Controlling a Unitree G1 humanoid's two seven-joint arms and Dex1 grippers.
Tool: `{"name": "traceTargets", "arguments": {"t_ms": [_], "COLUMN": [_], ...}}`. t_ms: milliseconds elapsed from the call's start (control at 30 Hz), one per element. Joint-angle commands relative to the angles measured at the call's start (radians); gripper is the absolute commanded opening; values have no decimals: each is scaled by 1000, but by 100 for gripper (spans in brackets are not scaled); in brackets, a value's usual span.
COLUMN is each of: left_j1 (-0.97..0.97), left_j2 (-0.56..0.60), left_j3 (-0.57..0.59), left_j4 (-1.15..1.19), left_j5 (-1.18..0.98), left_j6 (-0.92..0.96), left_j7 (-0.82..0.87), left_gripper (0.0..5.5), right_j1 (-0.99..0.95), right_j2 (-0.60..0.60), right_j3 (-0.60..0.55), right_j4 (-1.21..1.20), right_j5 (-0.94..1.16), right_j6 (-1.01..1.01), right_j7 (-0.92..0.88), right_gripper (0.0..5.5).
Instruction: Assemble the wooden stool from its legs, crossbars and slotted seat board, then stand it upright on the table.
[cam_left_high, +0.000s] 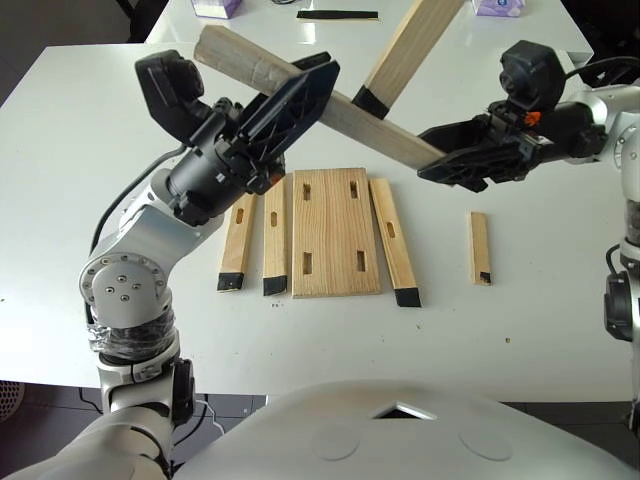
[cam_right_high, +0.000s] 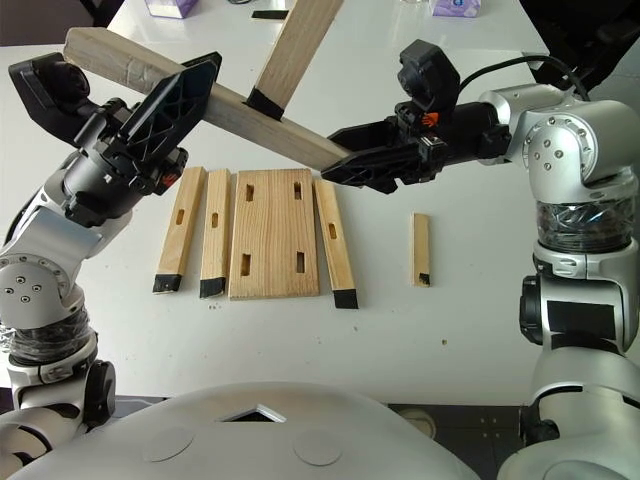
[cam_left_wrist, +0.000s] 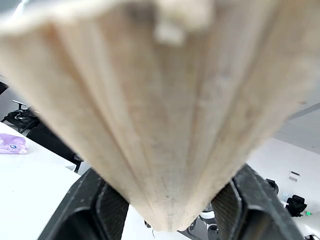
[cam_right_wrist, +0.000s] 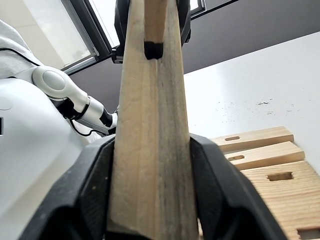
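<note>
The long bar (cam_left_high: 400, 140) is up in the air, slanting across the scene above the seat board (cam_left_high: 335, 232), with both arms on it. The left gripper (cam_left_high: 305, 90) is pinching the bar near its higher, far end, fingers pressed flat against the wood. The right gripper (cam_left_high: 435, 165) is clamped on the lower end, and its wrist view shows black pads tight on both sides. A second stick (cam_left_high: 410, 45) with a black tip meets the bar around the middle and angles up and away from it. Below, the seat board lies flat on the white surface (cam_left_high: 520, 320), its four slots facing up. The far-left slat (cam_left_high: 238, 243) and near-left slat (cam_left_high: 275, 235) lie side by side just left of the board, and the right slat (cam_left_high: 393, 240) lies just beside its other edge. All three are slotted and black-tipped. A short piece (cam_left_high: 480, 247) lies apart to the right. At the far edge there's a black strip (cam_left_high: 337, 15) and a purple pack (cam_left_high: 215, 8).
</note>
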Motion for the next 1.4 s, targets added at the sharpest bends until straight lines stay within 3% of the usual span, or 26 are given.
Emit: {"name": "traceTargets", "arguments": {"t_ms": [33, 300, 667, 800, 967, 1400], "left_j1": [-15, -16, 67, 121, 216, 207], "left_j2": [-15, 26, 352, 427, 479, 461], "left_j3": [28, 79, 223, 215, 181, 101], "left_j4": [11, 43, 73, 82, 86, 199], "left_j5": [-2, 58, 231, 302, 403, 591], "left_j6": [-35, -49, 6, 21, 23, -76], "left_j7": [5, -28, -353, -475, -609, -763], "left_gripper": [205, 205, 205, 205, 205, 205], "right_j1": [35, 46, 133, 212, 259, 299], "right_j2": [16, 8, 22, 23, 26, 45], "right_j3": [-15, -37, -95, -100, -117, -146], "right_j4": [-14, 13, 79, 46, 49, 158], "right_j5": [-27, -63, -207, -232, -260, -310], "right_j6": [-40, -87, -299, -337, -370, -428], "right_j7": [-55, -108, -207, -240, -286, -347], "right_gripper": [246, 351, 352, 352, 352, 352]}}
